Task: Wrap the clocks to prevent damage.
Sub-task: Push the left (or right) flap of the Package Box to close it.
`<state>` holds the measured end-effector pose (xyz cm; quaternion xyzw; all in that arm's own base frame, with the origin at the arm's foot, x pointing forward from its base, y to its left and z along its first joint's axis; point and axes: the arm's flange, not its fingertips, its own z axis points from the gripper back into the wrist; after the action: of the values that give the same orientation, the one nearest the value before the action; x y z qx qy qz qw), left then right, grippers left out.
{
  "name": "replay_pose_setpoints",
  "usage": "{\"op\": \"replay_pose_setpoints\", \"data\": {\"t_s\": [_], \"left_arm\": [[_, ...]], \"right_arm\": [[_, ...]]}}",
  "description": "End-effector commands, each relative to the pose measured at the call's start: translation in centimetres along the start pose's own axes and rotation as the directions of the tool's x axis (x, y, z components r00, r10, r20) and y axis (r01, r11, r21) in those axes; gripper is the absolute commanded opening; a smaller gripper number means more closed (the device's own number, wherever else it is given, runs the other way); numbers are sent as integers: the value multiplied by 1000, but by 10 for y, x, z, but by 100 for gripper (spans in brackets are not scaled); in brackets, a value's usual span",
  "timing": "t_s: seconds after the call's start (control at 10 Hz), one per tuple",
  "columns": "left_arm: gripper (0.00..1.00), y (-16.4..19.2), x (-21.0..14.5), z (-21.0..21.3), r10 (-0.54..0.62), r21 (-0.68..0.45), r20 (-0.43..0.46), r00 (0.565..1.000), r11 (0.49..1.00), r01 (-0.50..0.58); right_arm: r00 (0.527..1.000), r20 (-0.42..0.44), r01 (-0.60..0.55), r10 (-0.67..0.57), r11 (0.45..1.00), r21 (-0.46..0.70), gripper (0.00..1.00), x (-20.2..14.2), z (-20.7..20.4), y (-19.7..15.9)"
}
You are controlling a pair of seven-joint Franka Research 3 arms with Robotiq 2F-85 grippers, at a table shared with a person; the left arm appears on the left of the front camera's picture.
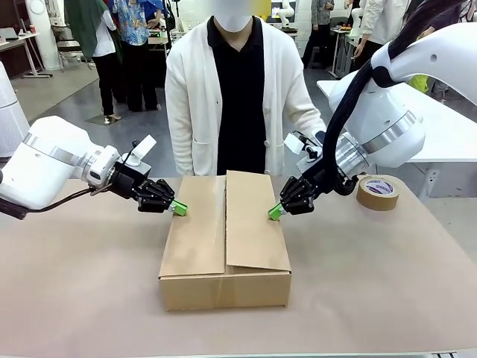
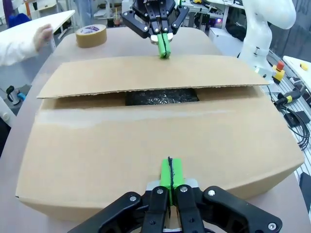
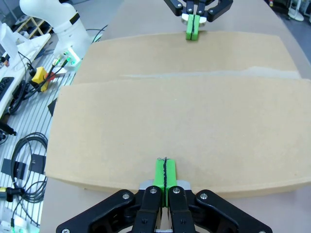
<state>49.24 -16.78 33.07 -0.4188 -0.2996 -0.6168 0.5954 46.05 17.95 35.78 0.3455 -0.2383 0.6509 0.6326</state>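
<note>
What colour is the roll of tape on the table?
The roll of tape is tan brown; the front view shows it best.

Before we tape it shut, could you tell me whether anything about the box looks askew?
The top flaps of the cardboard box do not lie flush. The flap beside the right gripper rides over the other flap, and the left wrist view shows a gap between them with dark wrapping inside.

You face a flat tan table (image 1: pixel 74 283). A brown cardboard box (image 1: pixel 223 246), flaps folded down, sits at its middle. A roll of brown packing tape (image 1: pixel 378 192) lies flat near the far right side, well apart from it.
</note>
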Motion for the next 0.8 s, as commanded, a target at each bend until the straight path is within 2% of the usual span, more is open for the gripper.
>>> {"op": "replay_pose_setpoints", "data": {"t_s": [0.0,0.7], "left_arm": [[0,1,-5,-2,-2,-4,-1,1000,1000,2],[0,1,-5,-2,-2,-4,-1,1000,1000,2]], "right_arm": [[1000,4,14,-14,1000,-3,1,-3,-5,1],[1000,4,14,-14,1000,-3,1,-3,-5,1]]}}
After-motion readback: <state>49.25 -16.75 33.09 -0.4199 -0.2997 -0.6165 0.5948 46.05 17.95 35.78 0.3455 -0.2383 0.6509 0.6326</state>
